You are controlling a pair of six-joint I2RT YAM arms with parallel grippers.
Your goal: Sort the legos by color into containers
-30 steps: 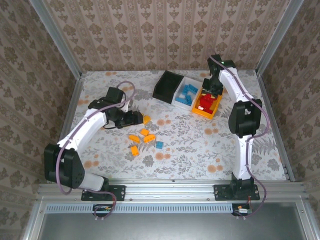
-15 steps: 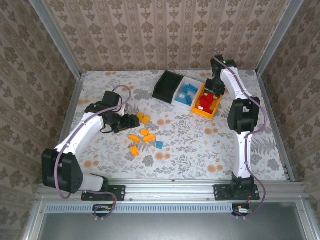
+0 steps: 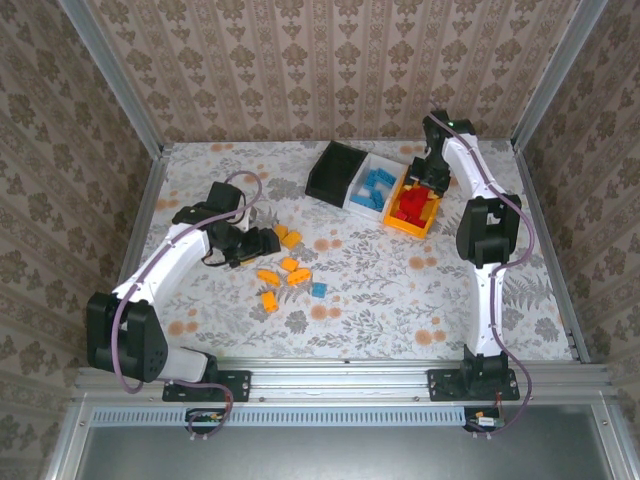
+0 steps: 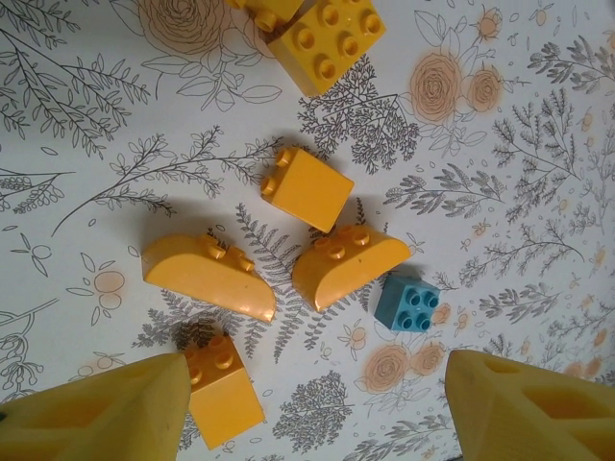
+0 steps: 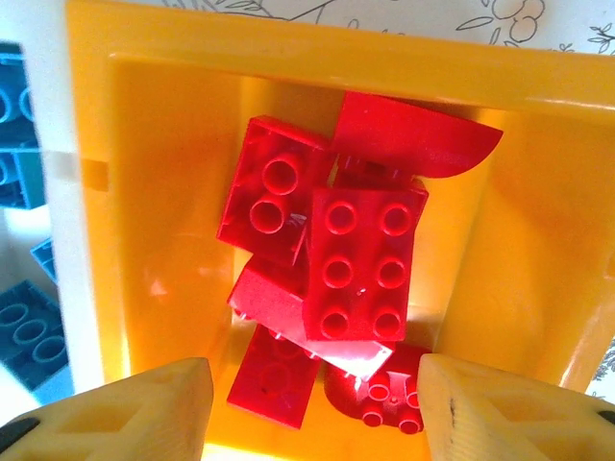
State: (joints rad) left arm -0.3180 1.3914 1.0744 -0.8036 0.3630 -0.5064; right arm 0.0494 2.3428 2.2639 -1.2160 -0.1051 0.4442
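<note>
Black bin (image 3: 330, 172), white bin (image 3: 380, 162) of blue bricks (image 3: 376, 188) and orange-yellow bin (image 5: 288, 60) are ranged together. Red bricks (image 5: 360, 264) are piled beneath the right gripper (image 5: 317, 403), fingers parted, empty. Loose orange-yellow bricks (image 4: 207, 279) are seen below the left gripper (image 4: 317, 408), likewise parted.

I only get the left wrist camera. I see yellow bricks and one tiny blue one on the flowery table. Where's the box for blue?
Observer: Blue bricks lie in the white bin, the middle of three at the far side of the table.
Operator: What's next to it?
Observer: A black bin stands on its left.
Operator: And the other arm?
Observer: The right arm's fingers stand open above the orange-yellow bin, which holds red bricks.
</note>
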